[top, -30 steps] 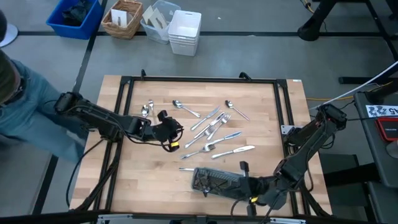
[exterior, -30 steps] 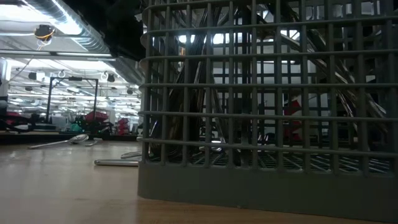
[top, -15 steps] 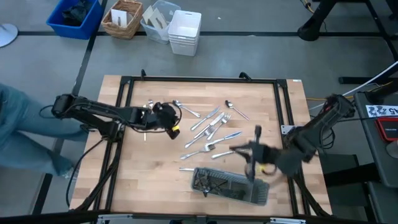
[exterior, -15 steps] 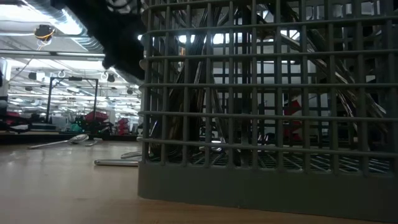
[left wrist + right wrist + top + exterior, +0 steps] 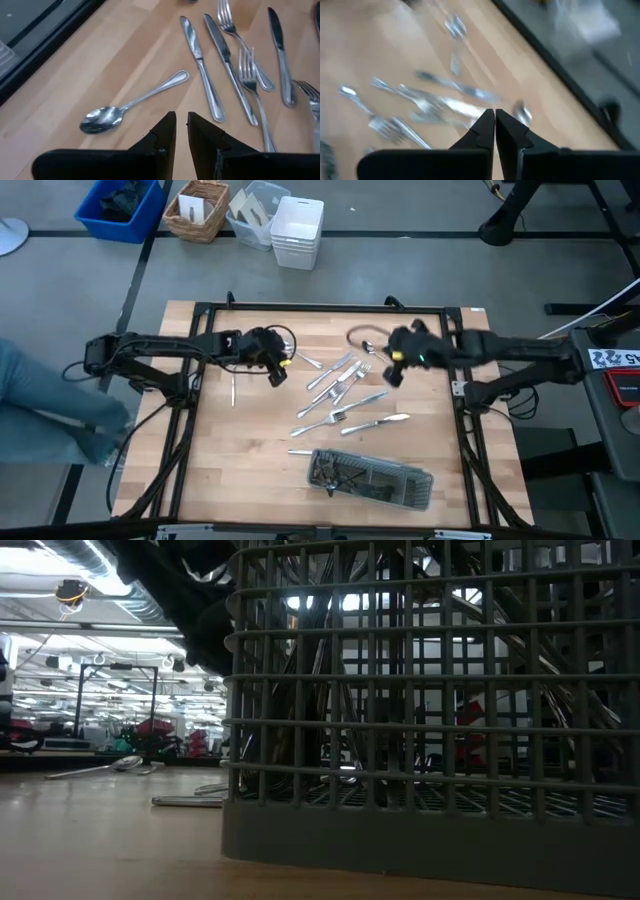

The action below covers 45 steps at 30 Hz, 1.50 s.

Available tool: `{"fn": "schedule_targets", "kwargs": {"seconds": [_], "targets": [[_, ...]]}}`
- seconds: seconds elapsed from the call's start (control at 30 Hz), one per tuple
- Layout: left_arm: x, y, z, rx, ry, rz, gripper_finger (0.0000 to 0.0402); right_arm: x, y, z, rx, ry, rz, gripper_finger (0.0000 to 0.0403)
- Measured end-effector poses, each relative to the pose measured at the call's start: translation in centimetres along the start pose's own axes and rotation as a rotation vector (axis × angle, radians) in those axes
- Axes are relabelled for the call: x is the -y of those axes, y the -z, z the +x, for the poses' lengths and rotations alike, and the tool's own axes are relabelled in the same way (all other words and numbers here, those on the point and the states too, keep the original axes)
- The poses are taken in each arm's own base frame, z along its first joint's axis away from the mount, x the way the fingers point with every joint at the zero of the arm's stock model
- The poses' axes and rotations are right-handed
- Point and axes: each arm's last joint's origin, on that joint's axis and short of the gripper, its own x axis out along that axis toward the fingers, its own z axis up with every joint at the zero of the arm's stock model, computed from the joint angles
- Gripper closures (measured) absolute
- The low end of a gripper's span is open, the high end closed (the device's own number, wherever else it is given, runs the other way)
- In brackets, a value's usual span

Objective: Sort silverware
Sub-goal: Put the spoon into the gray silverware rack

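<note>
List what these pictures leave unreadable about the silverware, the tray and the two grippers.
- Tray contents: in the high view too small to tell forks from spoons or knives; in the low view the tray's mesh wall fills most of the frame and screens them.
- Loose silverware: smeared by motion blur in the right wrist view, so not every piece can be named there.
- Left gripper and right gripper: bodies cut off by the frame edge in the wrist views; both look empty.
</note>
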Motion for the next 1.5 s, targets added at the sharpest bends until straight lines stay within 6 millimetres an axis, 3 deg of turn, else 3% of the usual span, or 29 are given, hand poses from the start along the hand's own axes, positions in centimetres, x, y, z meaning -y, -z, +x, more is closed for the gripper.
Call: {"fn": "schedule_targets", "kwargs": {"seconds": [0.23, 0.43, 0.53, 0.7, 0.87, 1.13, 1.5], "targets": [[-1.2, -0.2, 0.2, -0.003, -0.028, 0.004, 0.0361, 4.9, 0.4, 2.4, -0.253, 0.004, 0.112, 0.0384], [-1.6, -0.3, 0.3, -0.001, -0.04, 0.016, 0.0361, 6.9, 0.1, 4.4, -0.312, -0.007, 0.083, 0.038], [-1.7, -0.3, 0.5, 0.023, 0.0, 0.044, 0.0361, 7.6, 0.2, 5.7, -0.356, 0.012, 0.104, 0.036], [-1.9, 0.4, 1.6, 0.121, 0.164, 0.066, 0.0361, 8.1, 0.4, 8.1, -0.436, 0.015, 0.128, 0.0304], [-2.5, 1.7, 2.3, 0.122, 0.161, 0.056, 0.0361, 8.0, 0.7, 10.5, -0.513, 0.022, 0.125, 0.0272], [-2.9, 3.8, 3.0, 0.085, 0.15, 0.042, 0.0361, 7.7, 1.6, 14.7, -0.608, 0.027, 0.078, 0.0271], [-2.9, 4.0, 3.1, 0.083, 0.151, 0.042, 0.0361, 7.9, 2.5, 18.9, -0.652, 0.017, 0.027, 0.0271]]}}
